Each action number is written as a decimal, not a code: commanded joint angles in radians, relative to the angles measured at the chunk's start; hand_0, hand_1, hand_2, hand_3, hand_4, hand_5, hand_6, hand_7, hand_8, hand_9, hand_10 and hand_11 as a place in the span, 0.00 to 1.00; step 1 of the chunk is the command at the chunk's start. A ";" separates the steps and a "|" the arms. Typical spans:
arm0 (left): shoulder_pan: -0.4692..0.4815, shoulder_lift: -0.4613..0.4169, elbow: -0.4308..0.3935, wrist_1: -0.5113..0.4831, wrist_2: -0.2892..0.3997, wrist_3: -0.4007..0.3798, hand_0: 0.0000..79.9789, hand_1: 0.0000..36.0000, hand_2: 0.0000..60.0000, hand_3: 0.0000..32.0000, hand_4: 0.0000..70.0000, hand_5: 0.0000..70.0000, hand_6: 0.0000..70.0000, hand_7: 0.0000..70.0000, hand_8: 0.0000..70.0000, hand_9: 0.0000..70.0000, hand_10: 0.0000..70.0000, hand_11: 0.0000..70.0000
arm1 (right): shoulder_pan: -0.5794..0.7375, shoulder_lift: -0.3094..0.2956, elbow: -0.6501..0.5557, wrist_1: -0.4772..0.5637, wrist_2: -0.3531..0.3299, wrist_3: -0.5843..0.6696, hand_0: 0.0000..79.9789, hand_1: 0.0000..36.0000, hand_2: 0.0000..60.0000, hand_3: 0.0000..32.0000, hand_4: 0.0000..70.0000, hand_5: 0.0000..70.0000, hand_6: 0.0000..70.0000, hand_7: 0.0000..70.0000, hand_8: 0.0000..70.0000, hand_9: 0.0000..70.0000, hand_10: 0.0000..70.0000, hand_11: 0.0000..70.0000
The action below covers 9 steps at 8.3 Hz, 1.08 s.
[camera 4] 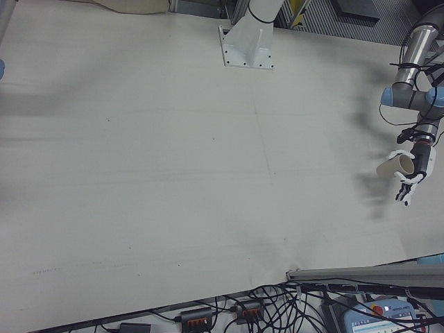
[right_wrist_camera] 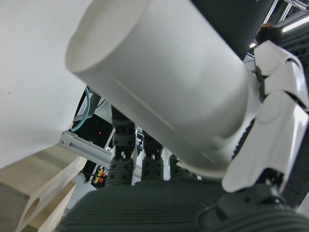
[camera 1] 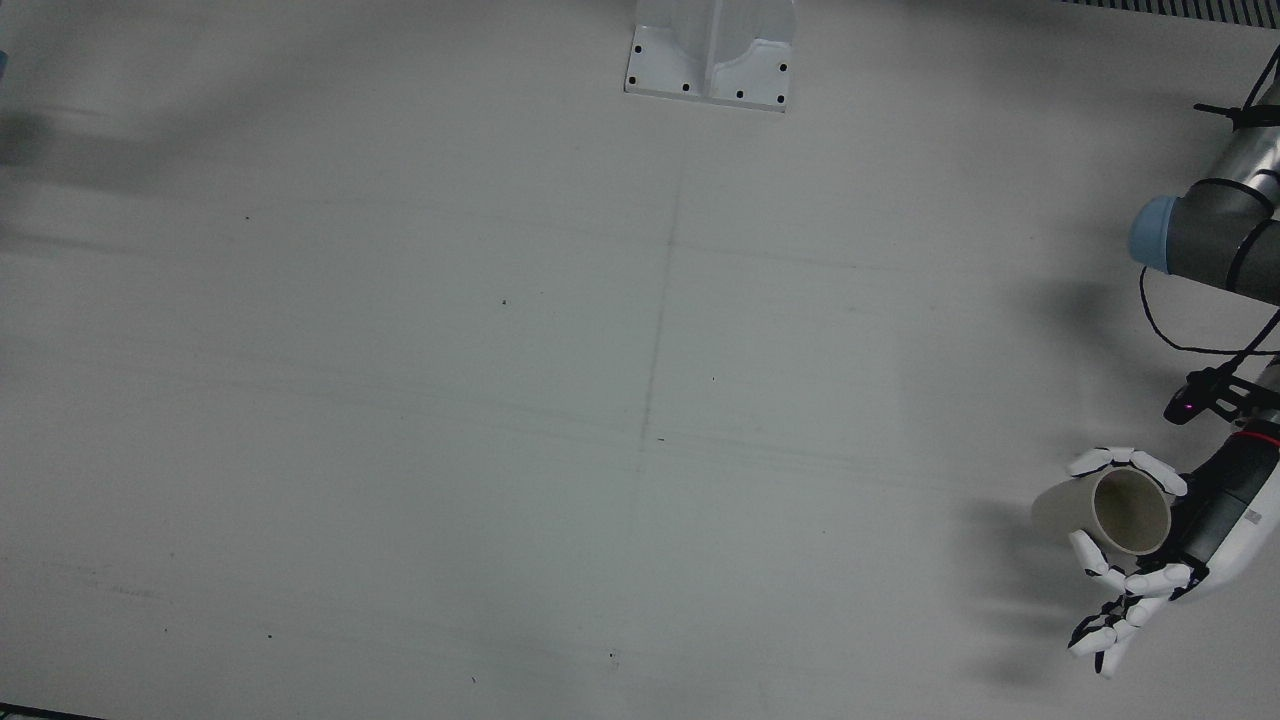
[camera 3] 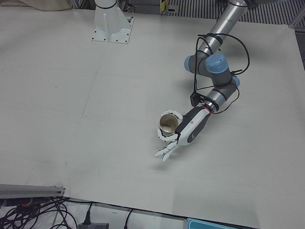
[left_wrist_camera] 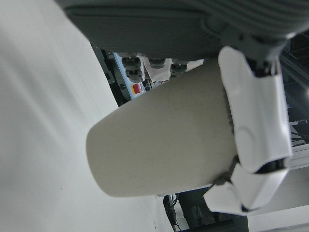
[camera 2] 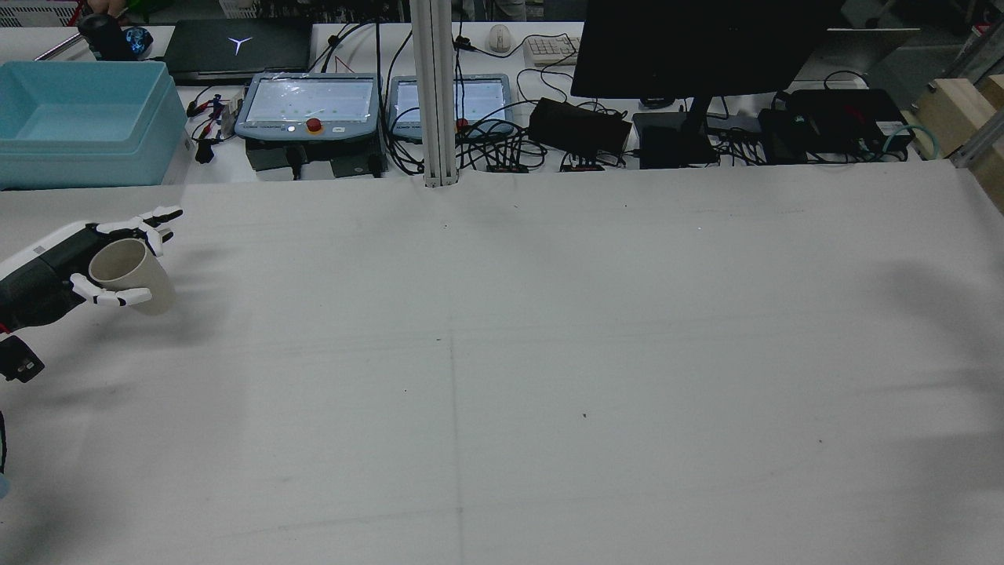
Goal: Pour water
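Observation:
My left hand (camera 1: 1205,525) is shut on a beige paper cup (camera 1: 1100,508) near the table's edge on my left side. The cup is tilted and its open mouth shows empty. The same hand (camera 2: 43,275) and cup (camera 2: 135,275) show in the rear view at far left, in the left-front view (camera 3: 167,125), and in the right-front view (camera 4: 388,166). In the left hand view the fingers (left_wrist_camera: 256,121) wrap the cup's wall (left_wrist_camera: 164,145). My right hand shows only in its own view, where its fingers (right_wrist_camera: 282,121) are shut on a white cup (right_wrist_camera: 164,82). The front and right-front views show only a sliver of the right arm.
A white pedestal base (camera 1: 710,62) stands at the table's top-middle edge. Behind the table's far edge in the rear view are a light blue bin (camera 2: 78,118), control pendants (camera 2: 310,106), a monitor (camera 2: 698,47) and cables. A wooden block (right_wrist_camera: 29,198) shows near the right hand.

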<state>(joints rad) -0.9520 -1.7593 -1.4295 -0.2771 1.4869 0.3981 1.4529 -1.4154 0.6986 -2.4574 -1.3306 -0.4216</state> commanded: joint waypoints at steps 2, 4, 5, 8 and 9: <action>-0.008 0.021 0.215 -0.221 -0.008 0.042 0.67 1.00 1.00 0.00 0.81 1.00 0.09 0.17 0.01 0.03 0.08 0.14 | -0.046 0.059 0.031 -0.005 0.024 0.095 0.25 0.00 0.00 1.00 0.00 0.00 0.00 0.00 0.01 0.00 0.00 0.00; -0.014 0.021 0.239 -0.267 -0.008 0.111 0.65 1.00 1.00 0.00 0.80 1.00 0.10 0.17 0.02 0.03 0.09 0.15 | -0.057 0.067 0.060 -0.015 0.025 0.095 0.15 0.00 0.00 1.00 0.00 0.00 0.00 0.00 0.03 0.00 0.00 0.00; -0.027 0.023 0.239 -0.263 -0.007 0.123 0.64 1.00 1.00 0.00 0.78 1.00 0.10 0.17 0.02 0.03 0.08 0.14 | -0.057 0.067 0.061 -0.021 0.025 0.095 0.15 0.00 0.00 1.00 0.00 0.00 0.00 0.00 0.04 0.00 0.00 0.00; -0.044 0.026 0.234 -0.225 -0.001 0.153 0.62 0.55 0.34 0.00 0.16 0.11 0.00 0.03 0.00 0.00 0.00 0.00 | -0.063 0.067 0.067 -0.020 0.037 0.096 0.17 0.00 0.00 1.00 0.05 0.00 0.00 0.00 0.05 0.00 0.00 0.00; -0.044 0.029 0.236 -0.223 -0.001 0.151 0.61 0.51 0.26 0.00 0.10 0.00 0.00 0.00 0.00 0.00 0.00 0.00 | -0.066 0.067 0.067 -0.020 0.037 0.096 0.18 0.00 0.00 1.00 0.07 0.00 0.00 0.00 0.06 0.00 0.00 0.00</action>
<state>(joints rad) -0.9914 -1.7346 -1.1965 -0.5092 1.4845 0.5409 1.3917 -1.3484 0.7626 -2.4770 -1.2965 -0.3255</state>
